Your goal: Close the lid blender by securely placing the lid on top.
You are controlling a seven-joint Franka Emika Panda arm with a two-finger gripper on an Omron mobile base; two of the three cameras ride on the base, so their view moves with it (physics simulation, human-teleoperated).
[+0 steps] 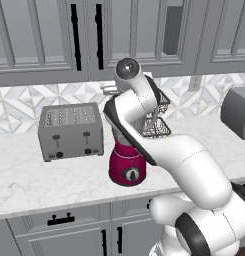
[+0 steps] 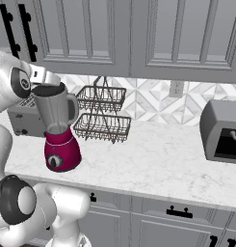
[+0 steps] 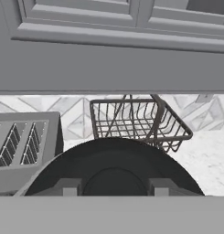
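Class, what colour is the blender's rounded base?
Magenta; the blender base shows best in the right base view.

A boxy grey toaster (image 1: 70,131) sits on the marble counter (image 2: 153,161), close to the tiled backsplash (image 2: 153,101). A two-tier wire basket (image 2: 102,113) stands further along — also near the wall. At the far end sits a rounded grey appliance (image 2: 221,130) with a light grey handle. Grey cabinets (image 2: 138,34) hang overhead — drawers (image 1: 59,220) with black pulls run below the counter.
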